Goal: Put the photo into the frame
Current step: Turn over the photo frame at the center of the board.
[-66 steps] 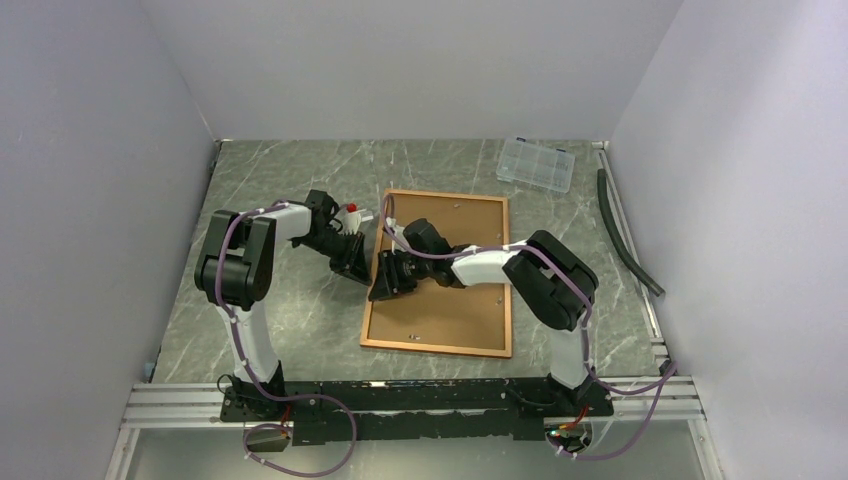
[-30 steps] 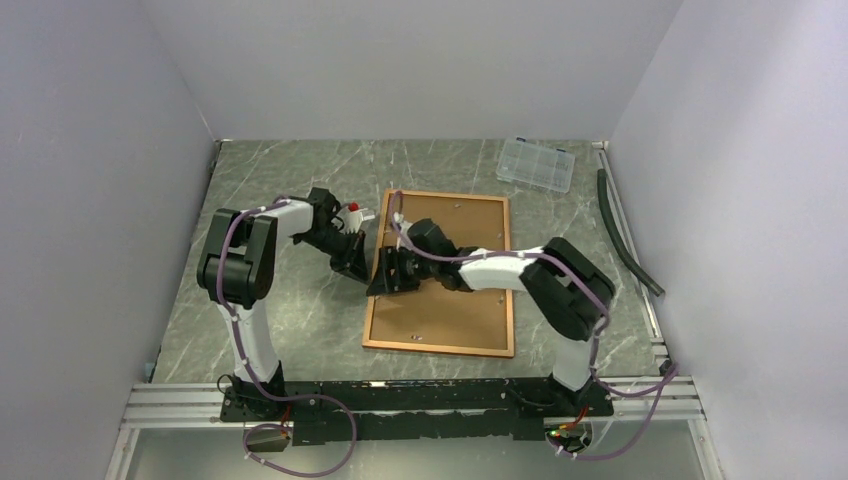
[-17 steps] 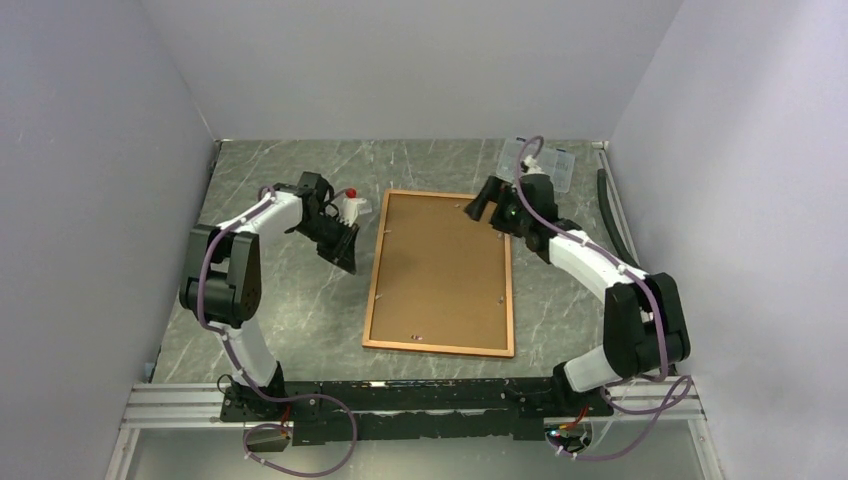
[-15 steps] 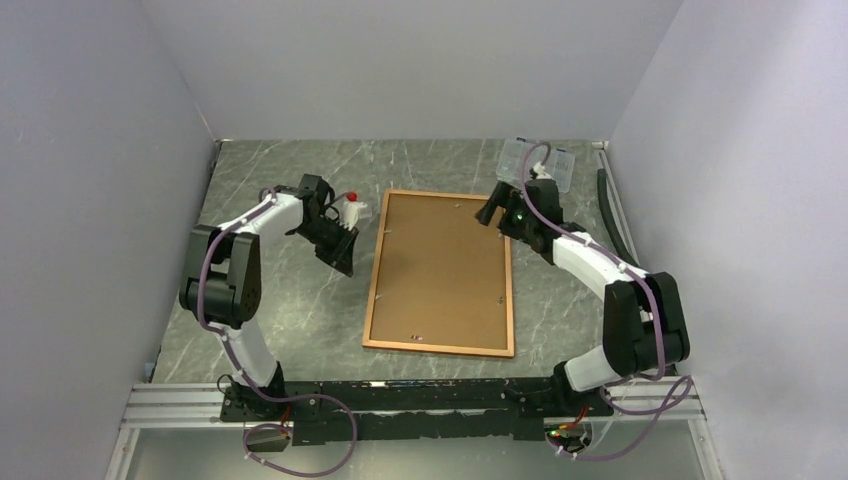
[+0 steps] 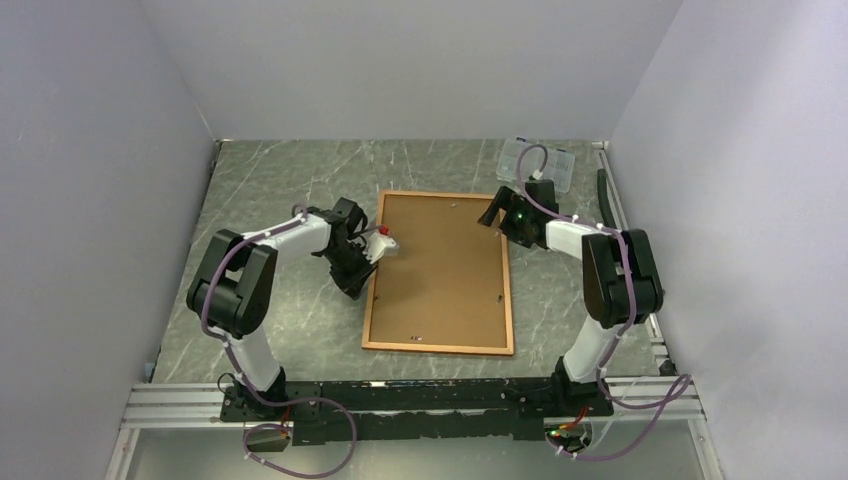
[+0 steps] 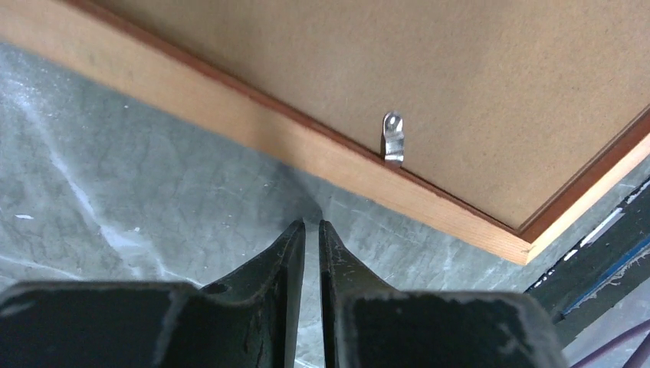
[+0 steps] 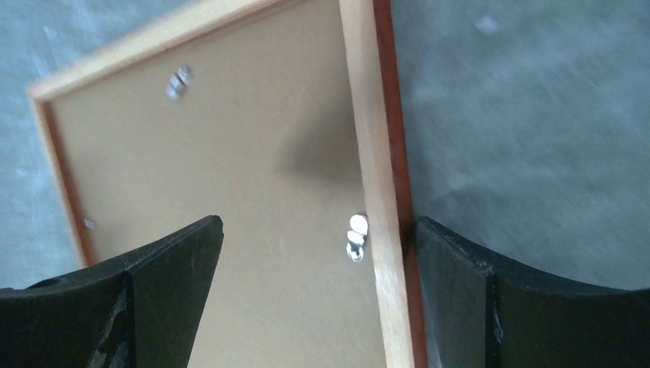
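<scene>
The frame lies back side up on the table, its tan wooden border round a brown backing board. The photo is hidden. My left gripper stands low on the table just outside the frame's left edge, near a metal clip. Its jaws are apart by a narrow slit with nothing in it. My right gripper is wide open astride the frame's right edge. One finger is over the board, the other outside on the table, with a small clip between.
A clear plastic compartment box sits at the back right, behind the right arm's cable. A dark hose runs along the table's right side. Walls close in on the left, back and right.
My right arm left the frame's left-middle, swung to its upper right edge and opened wide. My left gripper stayed near the frame's left edge and opened a slit.
</scene>
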### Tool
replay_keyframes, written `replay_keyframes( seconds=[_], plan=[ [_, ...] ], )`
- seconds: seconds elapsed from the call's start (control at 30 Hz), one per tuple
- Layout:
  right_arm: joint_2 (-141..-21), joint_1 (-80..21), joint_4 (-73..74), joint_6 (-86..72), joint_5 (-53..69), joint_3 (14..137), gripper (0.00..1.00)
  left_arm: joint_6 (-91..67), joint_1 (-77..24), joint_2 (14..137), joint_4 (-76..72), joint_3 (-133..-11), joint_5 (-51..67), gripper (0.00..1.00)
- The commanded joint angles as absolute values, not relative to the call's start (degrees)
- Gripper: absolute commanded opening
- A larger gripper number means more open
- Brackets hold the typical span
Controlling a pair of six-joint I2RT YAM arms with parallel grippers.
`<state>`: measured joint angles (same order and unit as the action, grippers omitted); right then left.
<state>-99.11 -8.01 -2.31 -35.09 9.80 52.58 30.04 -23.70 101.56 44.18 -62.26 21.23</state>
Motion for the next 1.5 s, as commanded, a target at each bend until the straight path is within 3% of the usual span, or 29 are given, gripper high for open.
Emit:
replay_keyframes(
  seconds=[0.0, 0.23, 0.43, 0.67, 0.9, 1.07, 1.27, 1.47],
  plan=[
    [-104.97, -9.68, -5.95, -37.24, 18.38, 57.75, 1.0, 31.89, -25.96, 100.55, 42.03, -60.81, 19.64, 0.19],
    [-114.3, -17.93, -2.69, -37.54, 23.05, 71.68, 1.0, 31.96, -30.6, 98.48, 44.49, -60.25, 20.48, 0.19],
    [-126.37, -25.39, 7.22, -34.42, 27.33, 92.61, 1.0, 31.82, -35.95, 97.47, 48.96, -60.51, 23.19, 0.19],
    [-122.76, -22.85, 16.12, -30.58, 15.83, 99.52, 1.0, 33.13, -36.74, 96.13, 59.1, -65.81, 23.63, 0.29],
    [-104.23, -19.71, 18.92, -30.99, 10.37, 83.5, 1.0, 36.82, -27.56, 93.63, 69.27, -80.07, 24.12, 0.42],
    [-88.01, -20.32, 21.41, -34.72, 11.59, 63.65, 1.0, 30.76, -12.59, 103.74, 63.7, -94.87, 21.28, 0.51],
    [-70.69, -20.62, 24.7, -39.7, 19.29, 43.63, 1.0, 21.26, -1.28, 123.14, 60.97, -115.18, 23.04, 0.51],
    [-63.33, -20.76, 26.1, -43.16, 23.96, 34.85, 1.0, 15.84, -0.09, 132.69, 59.81, -121.54, 30.08, 0.48]
  ],
)
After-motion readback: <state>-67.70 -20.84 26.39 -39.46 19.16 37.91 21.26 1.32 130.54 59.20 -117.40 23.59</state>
